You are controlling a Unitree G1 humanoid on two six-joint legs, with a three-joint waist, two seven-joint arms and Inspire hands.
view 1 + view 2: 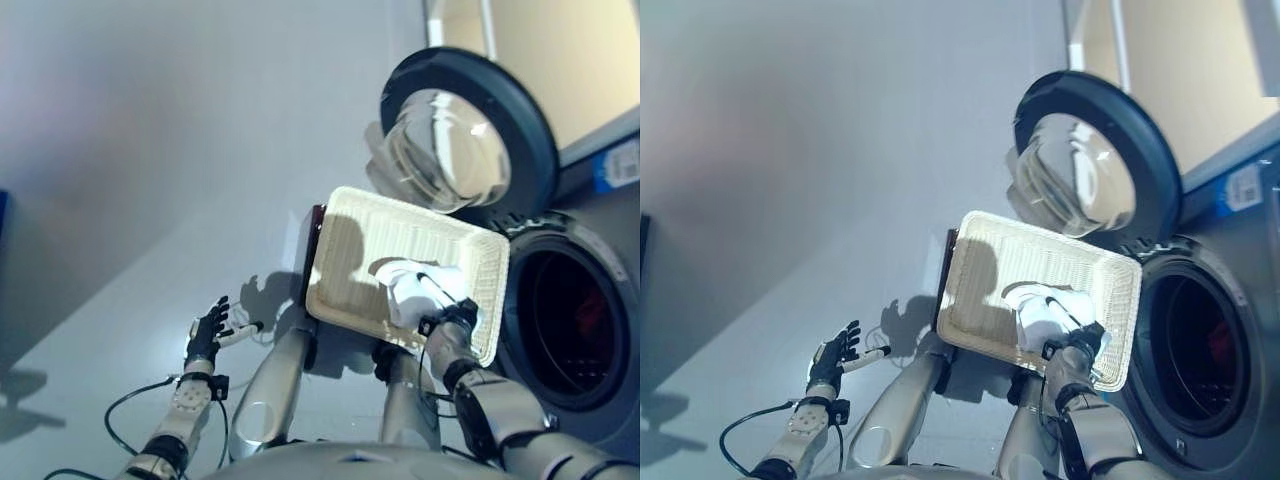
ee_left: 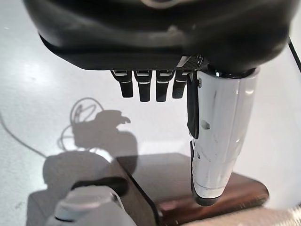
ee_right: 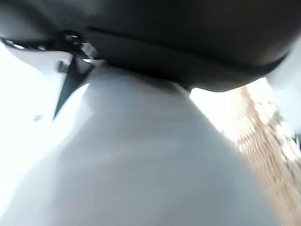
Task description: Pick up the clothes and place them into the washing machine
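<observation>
A shallow wicker basket [image 1: 400, 230] rests on a low dark brown box [image 1: 314, 250] beside the washing machine [image 1: 600, 400]. A white cloth [image 1: 400, 288] lies bunched in the basket's near right corner. My right hand [image 1: 452, 318] reaches in over the rim and grips this cloth. In the right wrist view the white cloth [image 3: 141, 155] lies right against the hand, with wicker [image 3: 263, 127] beside it. My left hand [image 1: 207, 335] hangs open and empty over the floor to the left of the box. In the left wrist view its fingers [image 2: 150, 84] are straight.
The machine's round door [image 1: 460, 140] stands open behind the basket. The dark drum opening [image 1: 570, 310] is to the right of the basket, with something reddish [image 1: 592, 310] inside. Pale floor [image 1: 150, 200] spreads to the left. The box's corner also shows in the left wrist view [image 2: 221, 200].
</observation>
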